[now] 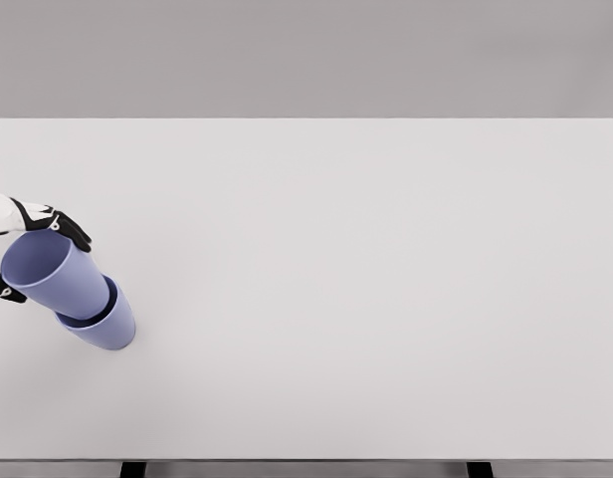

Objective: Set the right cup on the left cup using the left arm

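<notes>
You are looking down on a plain white table (pixel 386 299) that fills nearly the whole head view, with a flat grey wall behind it and two dark legs just showing at the bottom edge. All the action sits far out at about nine o'clock from the table's middle, close to the left border. There the left hand (pixel 28 249) comes in from the picture's left, its dark-tipped fingers (pixel 73 231) on either side of the upper cup (pixel 56 274), with a thumb or lower finger showing beneath it at the frame's edge; the hand is closed around that cup and grips it. The upper cup's base is only at the mouth of the lower cup (pixel 109 324), still held high and not seated, which stands toward the four o'clock side of it. The cups are upright, and only the overhead view makes them seem to lean toward ten o'clock. The right hand is out of view. Judging from this, the upper cup has still to be lowered into the lower one before release. Your risk is an early release: if the fingers open while the upper cup is still high, it may rock out or drag the lower cup over. A finger hooked inside the rim could also lift both cups as the hand pulls away. The stack is near the table's left side too, so a topple could roll it off.
</notes>
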Action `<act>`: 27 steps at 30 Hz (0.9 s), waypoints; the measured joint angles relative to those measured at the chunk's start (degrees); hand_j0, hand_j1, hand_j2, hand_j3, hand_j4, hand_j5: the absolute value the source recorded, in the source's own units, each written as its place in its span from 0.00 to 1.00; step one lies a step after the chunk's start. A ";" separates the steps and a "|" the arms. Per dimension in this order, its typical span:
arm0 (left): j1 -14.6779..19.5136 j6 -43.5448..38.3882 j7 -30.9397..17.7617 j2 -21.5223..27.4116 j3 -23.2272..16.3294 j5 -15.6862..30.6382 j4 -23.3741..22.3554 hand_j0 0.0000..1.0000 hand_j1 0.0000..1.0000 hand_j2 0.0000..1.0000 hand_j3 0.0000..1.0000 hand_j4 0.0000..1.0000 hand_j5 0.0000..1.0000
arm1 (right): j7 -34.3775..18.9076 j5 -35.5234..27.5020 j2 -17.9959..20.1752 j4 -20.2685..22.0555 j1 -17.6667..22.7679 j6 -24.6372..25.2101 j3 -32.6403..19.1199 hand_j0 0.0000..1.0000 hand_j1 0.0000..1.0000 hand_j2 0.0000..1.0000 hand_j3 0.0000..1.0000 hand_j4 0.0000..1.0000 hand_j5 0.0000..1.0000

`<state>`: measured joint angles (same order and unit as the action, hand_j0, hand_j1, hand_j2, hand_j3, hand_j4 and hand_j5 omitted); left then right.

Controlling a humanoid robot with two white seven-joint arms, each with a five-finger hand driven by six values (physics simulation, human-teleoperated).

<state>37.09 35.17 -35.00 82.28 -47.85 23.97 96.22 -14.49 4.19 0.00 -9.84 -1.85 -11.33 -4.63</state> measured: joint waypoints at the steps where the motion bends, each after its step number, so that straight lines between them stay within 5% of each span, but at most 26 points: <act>1: 0.00 0.00 0.00 0.00 0.06 0.00 -0.10 0.79 0.79 0.79 0.79 0.79 0.79 | 0.00 0.00 0.00 0.00 0.00 0.00 0.00 1.00 1.00 1.00 1.00 1.00 1.00; 9: -0.18 -0.02 -0.02 -0.01 0.74 0.03 -0.32 0.94 0.94 0.94 0.94 0.94 0.94 | 0.00 0.00 0.00 0.00 -0.09 0.00 -0.01 1.00 1.00 1.00 1.00 1.00 1.00; 21: 0.08 -0.02 -0.02 1.03 2.42 1.92 -0.25 1.00 1.00 1.00 1.00 1.00 1.00 | 0.00 0.00 0.00 0.00 -0.09 0.00 0.02 1.00 1.00 1.00 1.00 1.00 1.00; 24: 1.01 0.00 -0.02 1.14 3.65 5.99 -0.16 1.00 1.00 1.00 1.00 1.00 1.00 | 0.00 0.00 0.00 0.00 0.00 0.00 0.01 1.00 1.00 1.00 1.00 1.00 1.00; 27: 6.59 -0.01 -0.03 -2.51 4.83 7.68 -0.02 1.00 1.00 1.00 1.00 1.00 1.00 | 0.00 -0.01 0.00 0.00 -0.09 0.00 0.01 1.00 1.00 1.00 1.00 1.00 1.00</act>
<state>43.69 35.16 -35.02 79.77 -43.02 31.66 96.20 -14.49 4.19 0.00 -9.84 -1.93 -11.33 -4.62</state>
